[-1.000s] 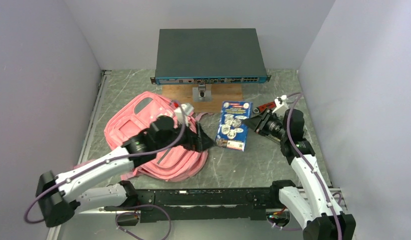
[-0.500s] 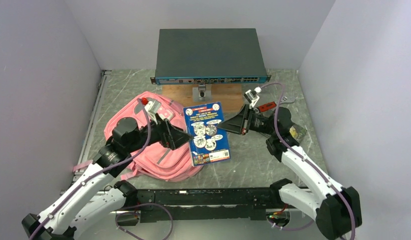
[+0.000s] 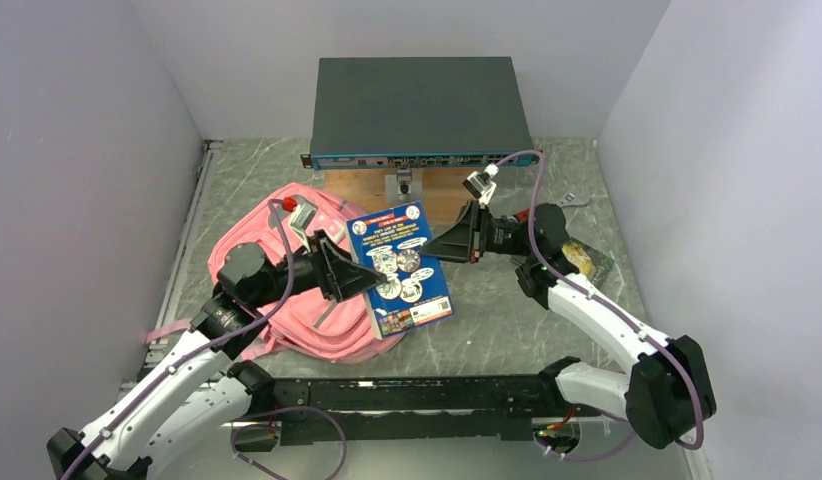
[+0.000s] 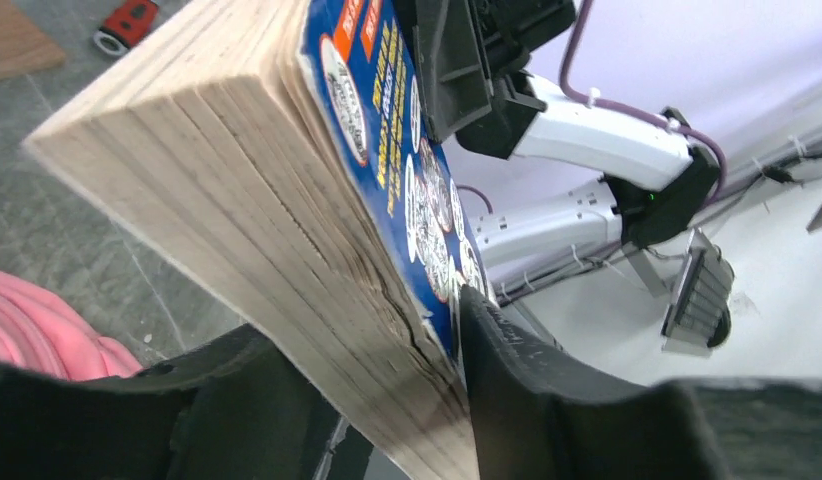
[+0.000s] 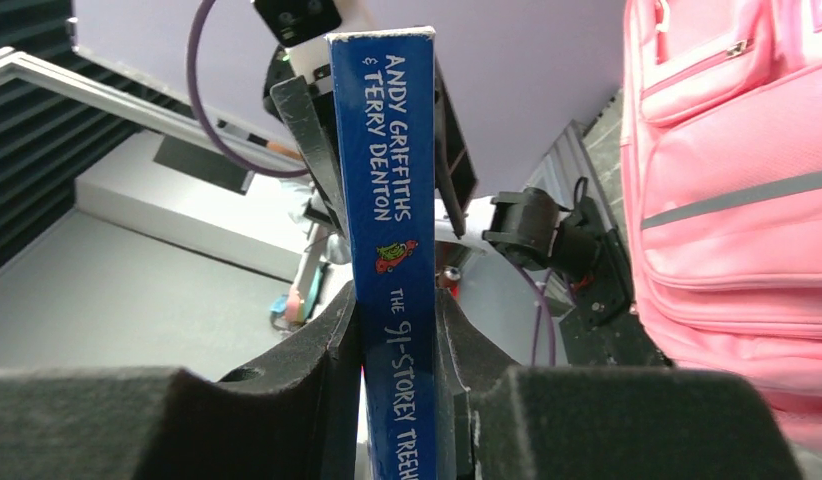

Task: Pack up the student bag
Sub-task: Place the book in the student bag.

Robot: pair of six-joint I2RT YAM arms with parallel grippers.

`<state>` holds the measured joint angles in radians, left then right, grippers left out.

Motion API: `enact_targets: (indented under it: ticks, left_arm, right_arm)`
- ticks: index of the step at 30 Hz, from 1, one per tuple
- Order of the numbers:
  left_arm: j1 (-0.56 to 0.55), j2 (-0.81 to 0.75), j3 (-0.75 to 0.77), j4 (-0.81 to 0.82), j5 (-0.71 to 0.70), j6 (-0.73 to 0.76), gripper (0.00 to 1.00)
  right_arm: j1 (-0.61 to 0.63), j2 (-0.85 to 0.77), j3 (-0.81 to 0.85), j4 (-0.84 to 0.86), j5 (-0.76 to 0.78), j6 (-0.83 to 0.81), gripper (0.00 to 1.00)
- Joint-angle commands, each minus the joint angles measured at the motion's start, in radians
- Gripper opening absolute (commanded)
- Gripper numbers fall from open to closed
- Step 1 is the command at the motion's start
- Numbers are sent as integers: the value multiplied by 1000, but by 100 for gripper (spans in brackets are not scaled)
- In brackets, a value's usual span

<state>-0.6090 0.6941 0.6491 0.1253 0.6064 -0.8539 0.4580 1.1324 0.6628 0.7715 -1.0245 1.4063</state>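
Jaws of the right gripper [image 5: 397, 330] are clamping the spine of the blue book [image 3: 399, 265]; the left gripper [image 4: 387, 370] is closing on the page edge, grip not yet certain. The student bag [image 3: 287, 290] is lying under the left arm, just beside the book. Advice: confirm left-side clamping before releasing the right, while keeping the book level.

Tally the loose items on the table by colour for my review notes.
Pink: 1, the student bag
Blue: 1, the book
Red: 1, a small tool
Yellowish: 1, a wrapped packet
Total: 4
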Motion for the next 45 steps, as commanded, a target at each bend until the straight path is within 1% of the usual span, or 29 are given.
enact_targets:
  ticks: [1,2,4,5,6,7,8,9,11,13,15,18,21,23,24,25,28,34,37,39,40,41,42,44,45]
  left_arm:
    - [11,-46,46,-79,-129,53,47]
    - [12,-55,42,-90,-159,52,40]
    - [16,-66,37,-87,-193,36,34]
    - [18,-66,35,-72,-202,26,30]
    - [19,-65,33,-55,-210,18,24]
    - [19,-66,30,-40,-228,7,16]
    - [20,-71,25,-28,-259,-9,3]
    - [20,-78,15,-4,-287,-26,0]
    - [20,-94,-14,78,-337,-63,0]
    - [20,-110,-47,189,-372,-98,0]
    - [20,-120,-73,261,-421,-135,0]
    - [21,-130,-126,387,-503,-215,0]
    - [20,-131,-181,486,-567,-282,0]
    - [20,-137,-204,516,-598,-297,0]
    - [20,-139,-214,529,-603,-306,0]
    - [20,-138,-228,548,-604,-319,0]
    - [20,-126,-264,628,-603,-372,0]
    - [20,-96,-283,657,-603,-375,0]
    - [20,-108,-280,579,-598,-333,0]
    - [20,-111,-264,508,-571,-293,0]
    - [21,-111,-263,482,-556,-282,4]
    - [20,-112,-260,447,-539,-276,11]
    - [20,-116,-255,388,-524,-273,23]
    - [20,-131,-224,203,-515,-265,52]
    - [20,-138,-206,105,-514,-248,62]
  right_arm:
    - [15,-58,143,-367,64,-271,14]
    - [18,-61,147,-385,77,-288,18]
    - [22,-57,137,-344,83,-251,24]
    - [29,-53,130,-322,93,-228,31]
    - [36,-53,118,-297,110,-200,37]
    - [47,-58,97,-272,143,-177,47]
    - [61,-68,57,-239,185,-154,58]
    - [82,-77,23,-200,233,-131,66]
    - [136,-86,-40,-104,333,-85,76]
    - [196,-91,-96,-16,437,-55,81]
    - [265,-99,-130,37,532,-69,85]
    - [363,-111,-147,60,685,-99,87]
    - [444,-107,-164,152,838,-96,87]
    - [479,-114,-169,164,947,-105,85]
    - [491,-120,-169,144,991,-100,84]
    - [501,-120,-168,134,1018,-87,83]
    - [504,-92,-172,203,1077,-64,78]
    - [504,-24,-127,223,1083,-9,49]
    - [503,-16,-125,214,1095,0,37]
    - [502,-24,-129,196,1103,-7,26]
    - [502,-33,-137,190,1113,-7,18]
    - [501,-43,-147,184,1125,-6,10]
    - [496,-57,-157,175,1135,-4,1]
    - [482,-96,-177,130,1140,-19,0]
    - [469,-126,-188,70,1133,-35,0]
